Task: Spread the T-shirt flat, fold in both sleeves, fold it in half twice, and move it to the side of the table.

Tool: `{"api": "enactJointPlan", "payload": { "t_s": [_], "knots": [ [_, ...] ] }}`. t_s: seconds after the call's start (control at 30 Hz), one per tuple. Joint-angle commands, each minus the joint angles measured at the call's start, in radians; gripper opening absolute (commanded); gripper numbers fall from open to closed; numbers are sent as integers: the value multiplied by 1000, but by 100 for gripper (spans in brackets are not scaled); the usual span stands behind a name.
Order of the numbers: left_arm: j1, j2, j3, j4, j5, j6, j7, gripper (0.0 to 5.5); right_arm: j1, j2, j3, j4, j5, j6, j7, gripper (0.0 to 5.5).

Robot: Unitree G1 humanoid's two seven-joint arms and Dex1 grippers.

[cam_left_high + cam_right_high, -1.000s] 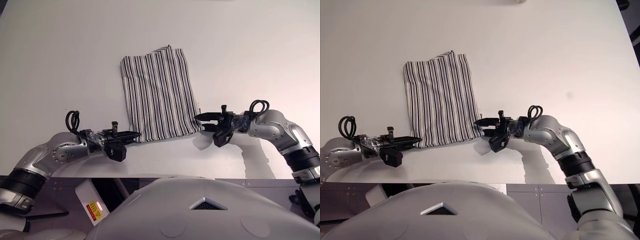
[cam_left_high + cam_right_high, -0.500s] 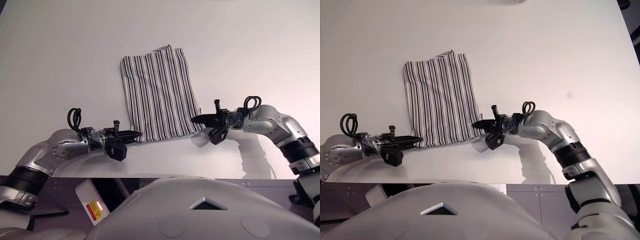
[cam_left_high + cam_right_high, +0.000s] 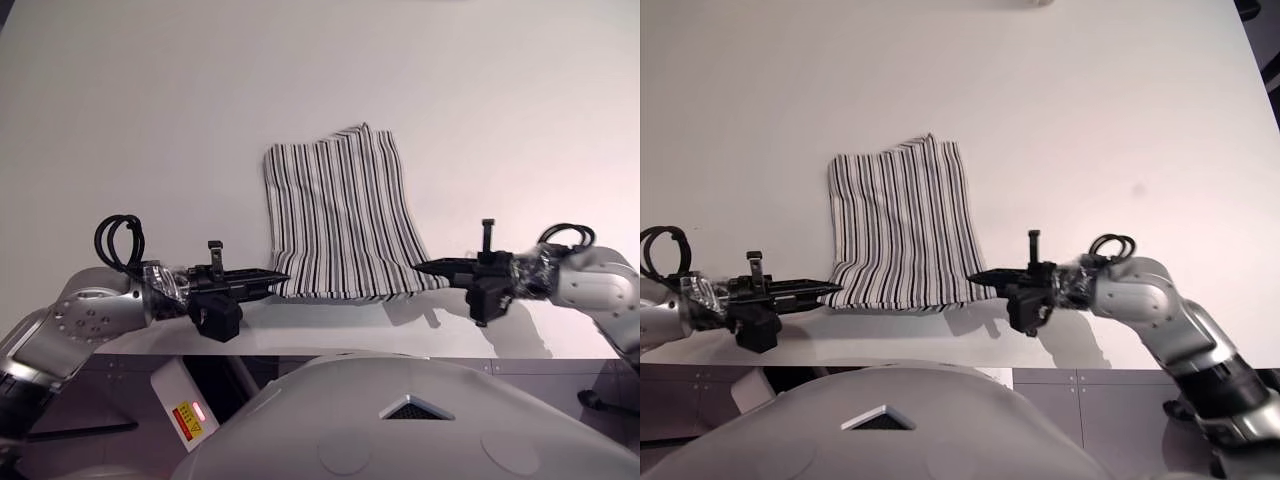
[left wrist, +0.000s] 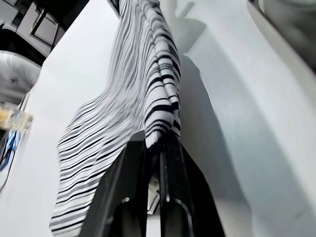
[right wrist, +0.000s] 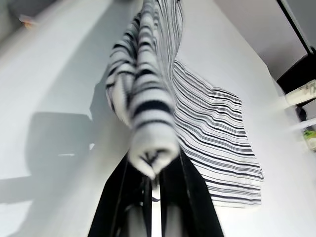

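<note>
White table (image 3: 150, 120) spreads ahead of you. Your left arm sits low, forearm level, pointing inward along near edge. Left gripper (image 3: 270, 278) pinched tight on near left corner of striped T-shirt (image 3: 340, 215), fabric bunched between fingers (image 4: 170, 163). Right arm mirrors it, elbow out, forearm level. Right gripper (image 3: 428, 267) clamped on near right corner. Folded shirt spans between both fingertips, near hem lifted with shadow beneath, rest lying flat beyond your grippers.
</note>
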State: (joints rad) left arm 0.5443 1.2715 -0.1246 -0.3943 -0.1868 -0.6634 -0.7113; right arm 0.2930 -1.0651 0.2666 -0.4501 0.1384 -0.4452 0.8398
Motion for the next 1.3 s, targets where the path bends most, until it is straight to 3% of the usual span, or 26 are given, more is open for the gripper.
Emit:
{"api": "enactJointPlan", "payload": {
  "t_s": [0.03,0.1,0.27,0.4,0.5,0.67,0.7,0.87,0.93,1.13,1.3],
  "knots": [
    [107,25,141,-150,-139,165,-28,10,66,-82,-161,-146,192,183,20,12],
    [39,14,130,-197,-239,329,-33,10,-41,-68,-168,-140,290,338,39,12],
    [-435,-144,-60,-34,-309,733,-145,10,-482,140,12,171,308,637,182,12],
    [-712,-332,-166,231,-251,902,-216,10,-705,307,101,501,224,712,254,12],
    [-834,-458,-231,412,-169,921,-251,10,-824,441,152,775,118,637,272,12],
    [-821,-557,-257,574,-42,830,-256,10,-941,619,177,1098,-31,478,232,12],
    [-813,-578,-248,605,-21,817,-228,47,-950,642,181,1143,-63,441,215,10],
    [-771,-636,-124,647,-29,800,-129,120,-938,658,145,1282,-142,374,146,97],
    [-737,-647,-92,610,-55,826,-135,152,-917,659,130,1284,-146,371,142,123],
    [-706,-691,-31,583,-8,821,-26,240,-860,657,26,1138,-114,376,63,123],
    [-726,-748,75,592,-27,835,98,308,-797,638,-29,963,-108,368,21,198]
  ]
}}
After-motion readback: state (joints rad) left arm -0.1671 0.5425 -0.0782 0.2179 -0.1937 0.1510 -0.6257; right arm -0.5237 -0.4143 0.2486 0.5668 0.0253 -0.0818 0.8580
